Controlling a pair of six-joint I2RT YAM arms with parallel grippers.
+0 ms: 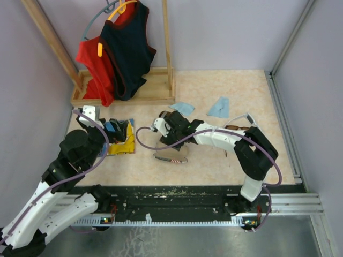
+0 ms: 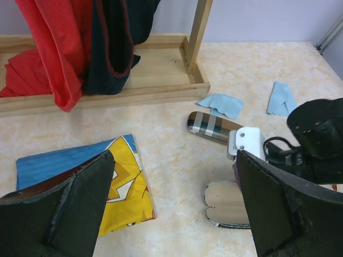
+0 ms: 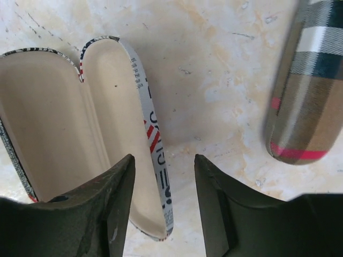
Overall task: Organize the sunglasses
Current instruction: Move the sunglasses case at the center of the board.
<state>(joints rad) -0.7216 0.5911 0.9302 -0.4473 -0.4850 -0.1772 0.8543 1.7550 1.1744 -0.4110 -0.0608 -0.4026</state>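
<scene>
The dark brown sunglasses (image 1: 236, 127) and the white-grey pair (image 1: 247, 118) lie on the table at the right, beside my right forearm; neither wrist view shows them. My right gripper (image 1: 171, 136) is open over the open flag-print case (image 1: 171, 156). In the right wrist view the gripper (image 3: 162, 160) has one finger on each side of the case's far wall, with gaps on both sides. The case's beige inside is empty. My left gripper (image 2: 174, 160) is wide open and empty above the table, at the left in the top view (image 1: 110, 130).
A shut plaid case (image 3: 308, 91) lies just beyond the flag case, also in the left wrist view (image 2: 211, 127). A blue and yellow print cloth (image 2: 118, 184) lies under my left gripper. Two light-blue cloths (image 1: 182, 107) (image 1: 219, 107) lie farther back. A wooden clothes rack (image 1: 128, 93) stands at the back left.
</scene>
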